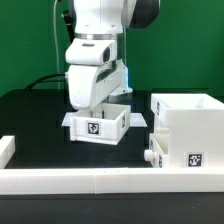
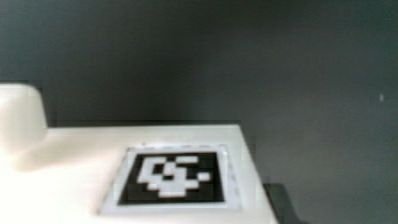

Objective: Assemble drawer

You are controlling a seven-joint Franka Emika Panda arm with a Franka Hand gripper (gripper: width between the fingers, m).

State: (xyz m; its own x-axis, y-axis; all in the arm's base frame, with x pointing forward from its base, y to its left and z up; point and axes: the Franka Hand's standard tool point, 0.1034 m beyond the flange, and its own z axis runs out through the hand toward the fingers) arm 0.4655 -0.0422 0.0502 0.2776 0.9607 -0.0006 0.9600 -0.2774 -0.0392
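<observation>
The jaws are hidden inside a small tray (image 1: 97, 124), so I cannot tell how far they are open or if they grip its wall. The gripper (image 1: 97, 98) stands low over this tray, near the table's (image 1: 35, 125) middle. The cube housing (image 1: 188, 128) stands at the front edge rail (image 1: 80, 181), toward the exterior view's right, with a knobbed tray (image 1: 155, 150) touching its side.

robot lab test bench, not a home. black matte table (image 1: 30, 115) edged by a low white rail (image 1: 70, 180), flat green backdrop wall (image 1: 25, 40) behind, cables (image 1: 45, 78) trailing at the back. white franka arm (image 1: 100, 30) stands over the table. white plastic parts carry printed black-and-white square tags (image 1: 93, 127), one tag low in the wrist view (image 2: 171, 175). staged rig setup.
</observation>
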